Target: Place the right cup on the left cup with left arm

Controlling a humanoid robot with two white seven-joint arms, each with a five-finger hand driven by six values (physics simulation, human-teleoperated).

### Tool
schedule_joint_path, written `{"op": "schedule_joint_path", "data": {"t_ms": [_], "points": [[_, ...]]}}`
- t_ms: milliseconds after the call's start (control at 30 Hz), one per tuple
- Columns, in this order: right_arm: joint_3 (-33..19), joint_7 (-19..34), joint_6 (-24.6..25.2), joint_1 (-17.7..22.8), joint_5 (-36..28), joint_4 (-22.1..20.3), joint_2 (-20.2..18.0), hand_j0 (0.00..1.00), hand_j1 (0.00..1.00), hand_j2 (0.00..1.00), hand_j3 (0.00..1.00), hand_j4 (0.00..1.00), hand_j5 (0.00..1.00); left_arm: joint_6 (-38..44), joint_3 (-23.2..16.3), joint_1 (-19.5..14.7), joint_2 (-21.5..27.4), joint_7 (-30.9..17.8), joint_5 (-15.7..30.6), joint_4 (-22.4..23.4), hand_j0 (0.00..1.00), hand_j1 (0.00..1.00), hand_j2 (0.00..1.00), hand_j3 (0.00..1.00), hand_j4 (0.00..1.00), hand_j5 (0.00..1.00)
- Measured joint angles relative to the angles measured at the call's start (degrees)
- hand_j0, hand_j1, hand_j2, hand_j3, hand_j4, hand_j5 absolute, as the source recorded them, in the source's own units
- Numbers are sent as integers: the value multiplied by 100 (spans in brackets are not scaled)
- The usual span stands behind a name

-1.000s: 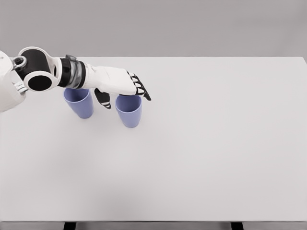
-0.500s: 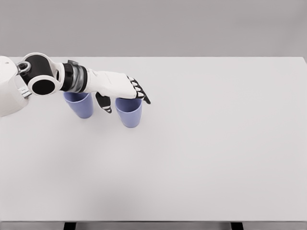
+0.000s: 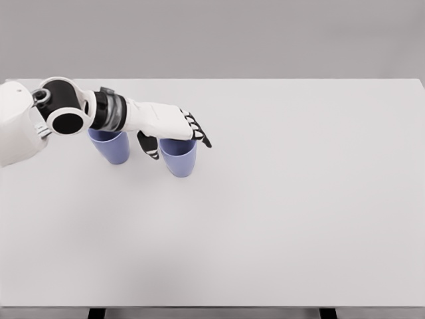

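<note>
My left hand [image 3: 169, 121] sits over the mouth of the right cup [image 3: 178, 158], the thumb hanging down on the side nearer the left cup [image 3: 111, 146] and my fingers [image 3: 197, 130] reaching past the rim on the far side. They are spread around the cup's top rather than pressed together, and I cannot tell whether they touch it yet. Both cups stand upright on the white bench [image 3: 279, 199], near each other but apart, each with its base on the surface. So, as I judge it, nothing is stacked: the grasp is only being set up. Closing on the cup, lifting it, carrying it over the left cup and setting it down all remain. My right arm is out of view.
</note>
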Motion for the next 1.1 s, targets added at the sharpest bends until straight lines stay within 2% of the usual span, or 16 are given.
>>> {"op": "schedule_joint_path", "data": {"t_ms": [233,367,600,1100], "points": [[0,0,-2,0,-1,0,0,100,100,100,100,100,100,-7,0,9,-94,0,-10,198,93,93,93,93,93,93],[0,0,-1,0,0,0,0,100,100,100,100,100,100,-28,0,9,-100,0,0,210,77,77,77,77,77,77],[0,0,1,0,0,0,0,100,100,100,100,100,100,-57,-1,0,-93,2,20,183,68,68,68,68,68,68],[0,0,2,0,1,0,0,100,100,100,100,100,100,-81,128,-88,41,1,157,-20,65,65,65,65,65,65]]}}
